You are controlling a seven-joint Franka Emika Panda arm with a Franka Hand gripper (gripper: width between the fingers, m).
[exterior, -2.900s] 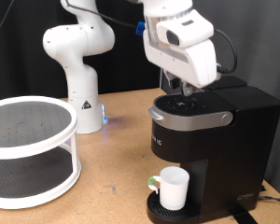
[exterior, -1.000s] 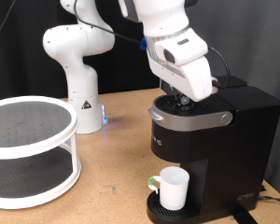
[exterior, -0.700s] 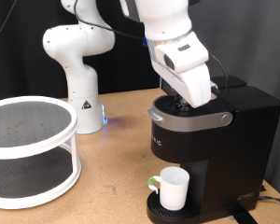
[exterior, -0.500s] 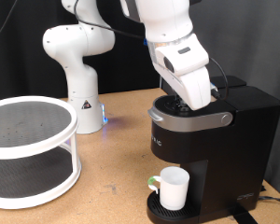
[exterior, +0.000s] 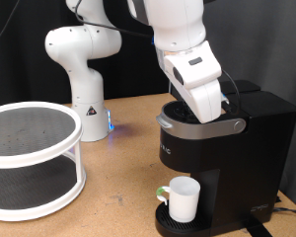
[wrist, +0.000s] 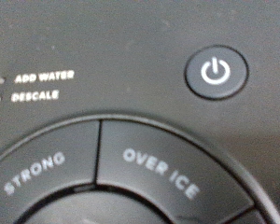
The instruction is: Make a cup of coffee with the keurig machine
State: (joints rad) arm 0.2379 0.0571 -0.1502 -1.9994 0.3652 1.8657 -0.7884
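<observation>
The black keurig machine (exterior: 232,158) stands at the exterior view's right with its silver-grey lid handle (exterior: 192,126) down. The white cup (exterior: 182,199) sits on the round drip tray (exterior: 166,223) under the spout. My gripper's white hand (exterior: 199,81) is pressed down onto the machine's top; its fingertips are hidden behind the hand. The wrist view shows no fingers, only the top panel very close: the lit power button (wrist: 216,72), the "STRONG" (wrist: 35,175) and "OVER ICE" (wrist: 161,173) buttons, and the "ADD WATER" and "DESCALE" labels.
A white two-tier round rack (exterior: 30,158) stands at the exterior view's left. My white robot base (exterior: 82,69) with a blue light stands behind on the wooden table (exterior: 118,188). A cable runs from the machine at the bottom right.
The hand has tilted and lowered further onto the machine's top, ending closer to the buttons. The cup and machine have not moved.
</observation>
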